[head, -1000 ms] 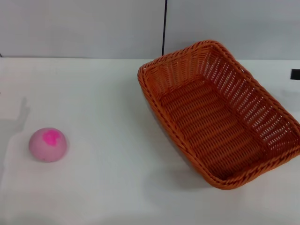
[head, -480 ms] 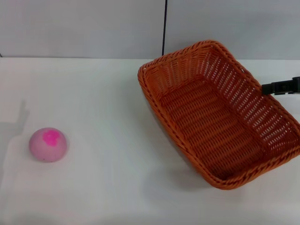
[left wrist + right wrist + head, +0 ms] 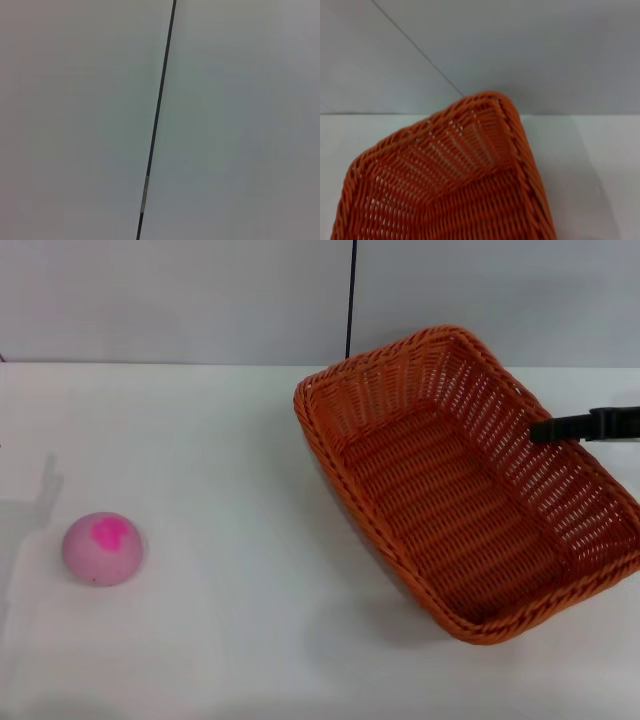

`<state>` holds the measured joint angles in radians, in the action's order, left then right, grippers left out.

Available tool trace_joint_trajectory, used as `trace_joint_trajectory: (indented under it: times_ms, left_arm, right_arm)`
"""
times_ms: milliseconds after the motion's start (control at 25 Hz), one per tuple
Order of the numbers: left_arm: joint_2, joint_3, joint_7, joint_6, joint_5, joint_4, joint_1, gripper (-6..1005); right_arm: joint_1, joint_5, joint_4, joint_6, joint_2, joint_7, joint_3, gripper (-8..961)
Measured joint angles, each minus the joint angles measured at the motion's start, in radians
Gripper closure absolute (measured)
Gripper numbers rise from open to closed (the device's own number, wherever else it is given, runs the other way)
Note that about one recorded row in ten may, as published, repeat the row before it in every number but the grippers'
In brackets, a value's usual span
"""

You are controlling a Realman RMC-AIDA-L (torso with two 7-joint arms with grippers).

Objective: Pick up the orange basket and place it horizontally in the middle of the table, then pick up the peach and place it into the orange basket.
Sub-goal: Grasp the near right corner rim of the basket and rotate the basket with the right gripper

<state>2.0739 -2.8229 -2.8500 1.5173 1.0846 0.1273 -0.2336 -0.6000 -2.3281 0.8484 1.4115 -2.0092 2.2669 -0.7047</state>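
The orange basket (image 3: pixel 375 390) stands on the right half of the white table (image 3: pixel 220 440), turned diagonally, with nothing inside it. The peach (image 3: pixel 103 548), pale pink with a magenta blotch, rests alone near the table's left edge. My right gripper (image 3: pixel 545 430) reaches in from the right as a dark bar, its tip above the basket's right long rim. The right wrist view looks down on one corner of the basket (image 3: pixel 470 145) and its braided rim. My left gripper is out of sight; its wrist view shows only a grey wall.
A grey wall with a dark vertical seam (image 3: pixel 350 300) runs behind the table's far edge. White tabletop stretches between the peach and the basket.
My right gripper has come in from the right edge and moved left, from barely showing to reaching over the basket's right rim. Basket and peach have not moved.
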Motion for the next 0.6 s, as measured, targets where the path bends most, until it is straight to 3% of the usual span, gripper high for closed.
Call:
trace_joint_trajectory:
  times_ms: [560, 600]
  left_arm:
    - [0.0, 0.002, 0.0, 0.017, 0.0, 0.003, 0.014, 193]
    - [0.0, 0.002, 0.0, 0.018, 0.0, 0.003, 0.014, 193]
  right_arm:
    - [-0.073, 0.001, -0.131, -0.1, -0.011, -0.05, -0.001, 422]
    - [-0.073, 0.001, -0.131, -0.1, -0.011, -0.05, -0.001, 460]
